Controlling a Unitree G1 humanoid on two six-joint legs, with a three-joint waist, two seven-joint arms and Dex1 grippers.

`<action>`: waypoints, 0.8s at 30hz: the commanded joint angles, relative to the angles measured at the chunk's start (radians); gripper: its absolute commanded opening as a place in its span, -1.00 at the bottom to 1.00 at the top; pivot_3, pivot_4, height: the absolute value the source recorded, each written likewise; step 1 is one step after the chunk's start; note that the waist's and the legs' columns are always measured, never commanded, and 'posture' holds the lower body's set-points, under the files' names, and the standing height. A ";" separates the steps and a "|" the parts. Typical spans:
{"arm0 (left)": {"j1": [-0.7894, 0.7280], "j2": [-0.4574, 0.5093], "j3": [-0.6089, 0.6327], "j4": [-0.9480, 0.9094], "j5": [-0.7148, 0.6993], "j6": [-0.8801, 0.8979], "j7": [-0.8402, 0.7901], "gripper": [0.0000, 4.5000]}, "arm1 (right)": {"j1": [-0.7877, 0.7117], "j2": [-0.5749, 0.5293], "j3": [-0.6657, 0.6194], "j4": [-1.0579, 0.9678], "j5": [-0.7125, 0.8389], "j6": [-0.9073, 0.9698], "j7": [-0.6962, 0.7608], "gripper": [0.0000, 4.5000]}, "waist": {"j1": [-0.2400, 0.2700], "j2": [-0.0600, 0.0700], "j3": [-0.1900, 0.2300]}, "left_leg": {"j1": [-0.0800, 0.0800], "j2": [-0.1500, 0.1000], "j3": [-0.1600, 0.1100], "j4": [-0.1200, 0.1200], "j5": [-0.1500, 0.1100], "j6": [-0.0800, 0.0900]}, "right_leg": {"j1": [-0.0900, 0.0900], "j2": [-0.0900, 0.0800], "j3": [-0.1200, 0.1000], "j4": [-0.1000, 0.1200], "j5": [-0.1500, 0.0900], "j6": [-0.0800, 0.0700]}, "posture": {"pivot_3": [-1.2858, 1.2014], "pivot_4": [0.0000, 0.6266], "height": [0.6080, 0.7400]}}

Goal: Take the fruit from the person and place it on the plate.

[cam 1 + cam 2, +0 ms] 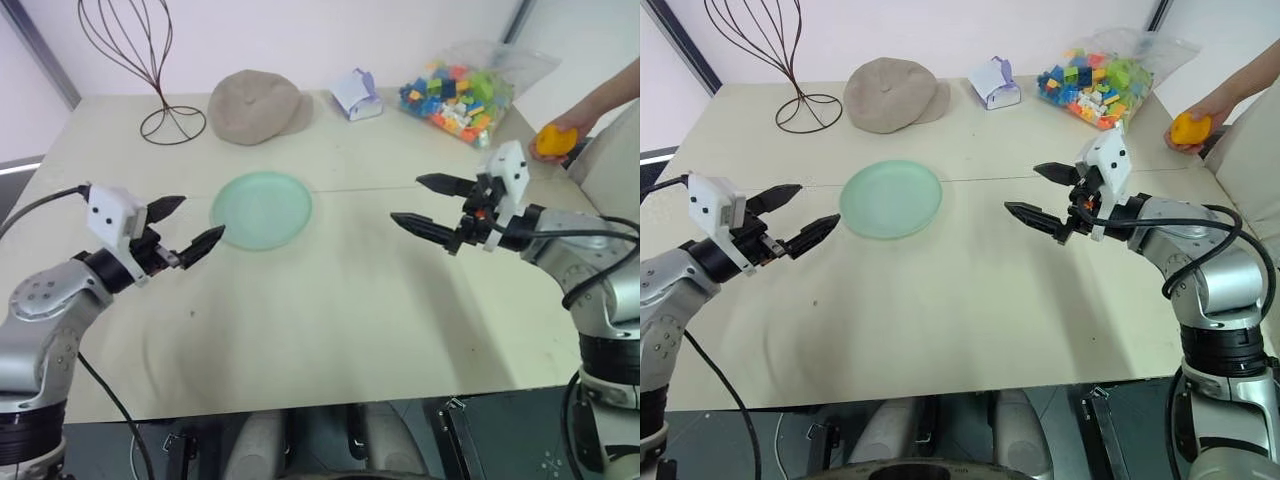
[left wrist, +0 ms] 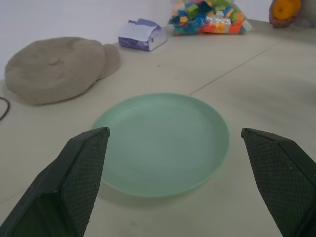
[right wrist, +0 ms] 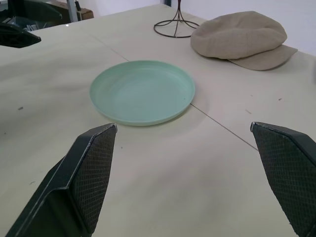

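The orange-yellow fruit is held in the person's hand at the table's far right edge. It shows small in the left wrist view as the fruit. An empty mint-green plate lies flat near the middle of the table. My right gripper hovers open above the table, right of the plate and pointing toward it, well short of the fruit. My left gripper hovers open just left of the plate, fingertips close to its rim. Both hold nothing.
At the back stand a wire stand, a beige cap, a small purple-white packet and a clear bag of toy bricks. The table's front edge is near.
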 commanded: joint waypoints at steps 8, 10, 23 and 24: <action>-0.040 0.027 0.038 -0.017 -0.029 0.044 -0.010 1.00 | -0.013 -0.009 -0.041 -0.034 0.018 -0.011 -0.014 0.97 | 0.000 0.000 0.000 | -0.003 0.000 0.000 0.000 0.000 0.000 | -0.003 0.000 0.000 0.000 0.000 0.000 | 0.03 -0.52 1.00; -0.039 0.030 0.037 -0.015 -0.025 0.045 -0.015 1.00 | -0.008 -0.007 -0.040 -0.036 0.016 -0.013 -0.017 0.97 | 0.001 0.000 0.000 | -0.005 0.000 0.000 0.000 0.000 0.000 | -0.005 0.000 0.000 0.000 0.000 0.000 | 0.03 -0.52 1.00; -0.023 0.051 0.047 -0.021 -0.021 0.061 -0.041 1.00 | 0.000 -0.017 -0.066 -0.057 0.048 0.018 -0.030 0.97 | 0.001 0.000 0.000 | -0.009 0.000 0.000 0.000 0.000 0.000 | -0.009 -0.001 0.001 0.000 0.000 0.000 | 0.03 -0.52 1.00; -0.022 0.052 0.047 -0.020 -0.020 0.061 -0.044 1.00 | 0.000 -0.018 -0.067 -0.057 0.048 0.020 -0.029 0.97 | 0.001 0.000 0.000 | -0.009 0.000 0.000 0.000 0.000 0.000 | -0.009 -0.001 0.001 0.000 0.000 0.000 | 0.03 -0.52 1.00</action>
